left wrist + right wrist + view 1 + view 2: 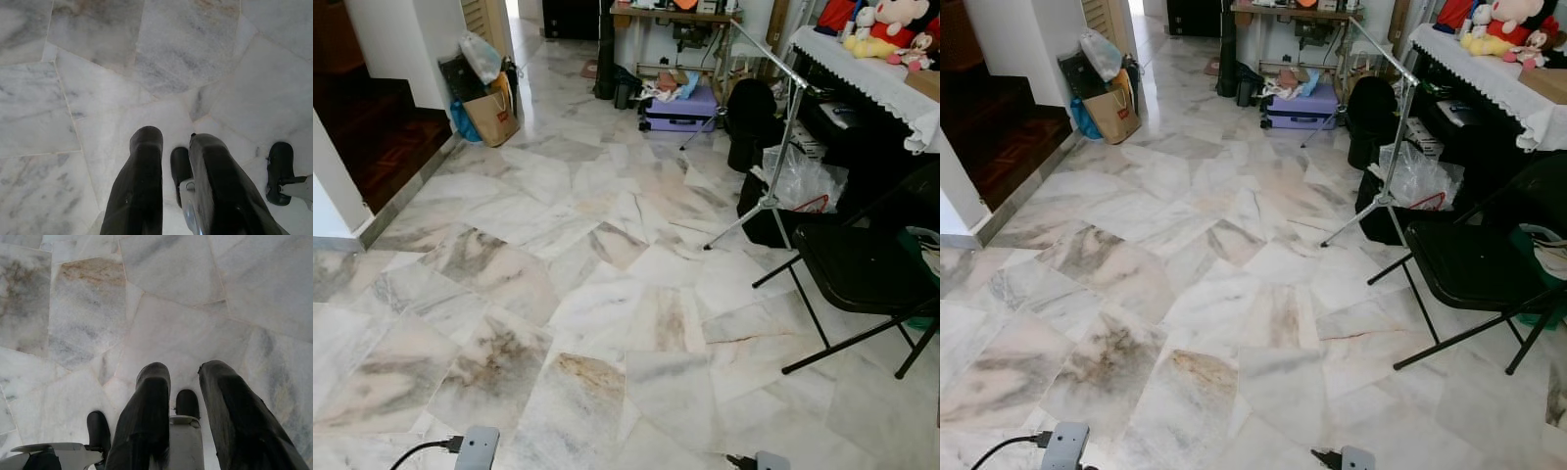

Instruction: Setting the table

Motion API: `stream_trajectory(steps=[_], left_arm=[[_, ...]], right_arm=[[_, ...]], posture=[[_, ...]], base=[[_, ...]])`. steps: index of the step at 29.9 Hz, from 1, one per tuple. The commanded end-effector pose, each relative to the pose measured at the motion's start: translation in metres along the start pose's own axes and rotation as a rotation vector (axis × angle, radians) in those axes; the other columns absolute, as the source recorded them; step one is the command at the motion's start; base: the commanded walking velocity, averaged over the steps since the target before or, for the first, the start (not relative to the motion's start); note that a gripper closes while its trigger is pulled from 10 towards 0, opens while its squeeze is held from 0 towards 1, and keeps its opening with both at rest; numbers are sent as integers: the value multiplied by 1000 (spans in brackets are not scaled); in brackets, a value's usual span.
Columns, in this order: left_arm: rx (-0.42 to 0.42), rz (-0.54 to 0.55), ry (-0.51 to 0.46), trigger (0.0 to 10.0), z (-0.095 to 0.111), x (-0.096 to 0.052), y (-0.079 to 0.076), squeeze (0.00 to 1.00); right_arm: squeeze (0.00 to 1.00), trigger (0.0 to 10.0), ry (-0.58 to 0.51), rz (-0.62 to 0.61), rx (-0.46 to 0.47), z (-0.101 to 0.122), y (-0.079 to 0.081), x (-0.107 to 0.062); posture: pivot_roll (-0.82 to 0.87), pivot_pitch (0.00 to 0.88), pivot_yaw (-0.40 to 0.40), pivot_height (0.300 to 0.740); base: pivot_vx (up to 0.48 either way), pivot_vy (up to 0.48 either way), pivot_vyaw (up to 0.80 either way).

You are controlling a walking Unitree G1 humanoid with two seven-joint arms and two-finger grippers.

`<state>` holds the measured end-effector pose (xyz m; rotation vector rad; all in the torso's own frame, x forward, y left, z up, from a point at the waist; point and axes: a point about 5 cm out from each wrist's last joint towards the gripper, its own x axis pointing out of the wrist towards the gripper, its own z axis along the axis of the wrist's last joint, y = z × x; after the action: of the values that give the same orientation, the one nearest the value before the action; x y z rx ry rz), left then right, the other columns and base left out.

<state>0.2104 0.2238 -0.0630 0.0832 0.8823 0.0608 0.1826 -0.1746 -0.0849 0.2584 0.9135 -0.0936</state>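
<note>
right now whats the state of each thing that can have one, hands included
left hand: open, empty, pointing down over the marble floor
right hand: open, empty, hanging over the floor
folding chair: unfolded, seat bare
purple suitcase: lying flat, closed
brown paper bag: upright against the wall
metal stand: standing, legs spread

The white, grey-veined marble tile floor (607, 294) showed brown stains. At two o'clock stood a black folding metal chair (862, 269); a lilac hard-shell suitcase (680, 108) lay at twelve.
</note>
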Motion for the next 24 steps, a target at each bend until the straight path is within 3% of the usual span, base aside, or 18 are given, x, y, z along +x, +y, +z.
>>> stream_trajectory(steps=[1,10,11,12,13,15,24], left_arm=[[-4,4,13,10000,-3,-1,3,0],[-4,4,13,10000,-3,-1,3,0],[-4,3,13,10000,-3,-1,3,0],[-4,3,13,10000,-3,-1,3,0],[4,-13,5,10000,0,0,-1,0],[18,-27,-7,10000,3,1,-2,0],[4,-3,-10,10000,4,0,5,0]], right_arm=[[0,10000,3,-1,1,-1,0,0],[0,10000,3,-1,1,-1,0,0],[0,10000,5,0,1,-1,1,0],[0,10000,5,0,1,-1,1,0],[0,10000,3,1,-28,1,-4,-1],[0,10000,-4,9,-63,3,-6,-1],[0,10000,-21,52,-80,12,12,3]], posture=[[112,45,-35,740],[112,45,-35,740],[0,0,0,740],[0,0,0,740],[85,0,-42,740],[83,0,-38,740],[99,43,-40,740]], base=[[0,0,0],[0,0,0],[0,0,0],[0,0,0],[0,0,0],[0,0,0],[0,0,0]])
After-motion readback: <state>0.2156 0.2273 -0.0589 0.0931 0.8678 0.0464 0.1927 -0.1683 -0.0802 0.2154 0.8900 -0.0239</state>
